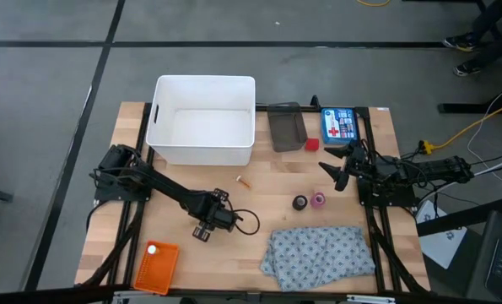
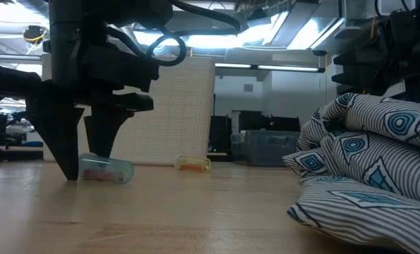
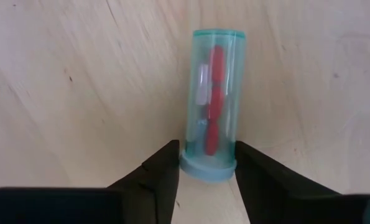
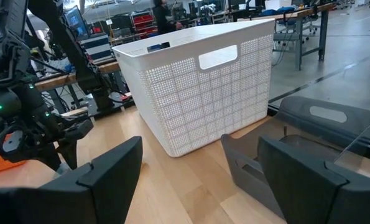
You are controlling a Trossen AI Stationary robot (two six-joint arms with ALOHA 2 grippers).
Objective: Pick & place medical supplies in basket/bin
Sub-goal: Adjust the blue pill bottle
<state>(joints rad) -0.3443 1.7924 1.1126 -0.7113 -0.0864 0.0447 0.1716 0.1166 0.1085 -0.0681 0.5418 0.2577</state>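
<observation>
From above, I count one white tub (image 1: 202, 120) at the back of my desk (image 1: 259, 211), one grey tray (image 1: 286, 127) beside it, one blue box (image 1: 339, 123) and one red block (image 1: 312, 144). Two rolls lie just beside each other near the middle: one dark roll (image 1: 299, 203), one pink roll (image 1: 319, 199). One grey dotted cloth (image 1: 318, 252) lies rumpled at the front. One orange basket (image 1: 156, 265) sits at the front left corner with one white round item in it. One tiny orange piece (image 1: 244, 181) lies alone in front of the tub. My left tool (image 1: 203, 230) is low over the desk left of the middle; my right tool (image 1: 342, 165) waits by the right edge.

At desk height, I see two small vials (image 2: 106, 170) lying on their sides, one between my left tool's fingers (image 2: 63, 144) and one farther back.

Through my left wrist, one clear teal vial (image 3: 214, 102) with red pieces inside lies between my fingers, which stand narrow at either side of its cap; I cannot tell whether they press it.

Through my right wrist, my right tool's jaws stand wide with nothing between them, facing the tub and tray.
</observation>
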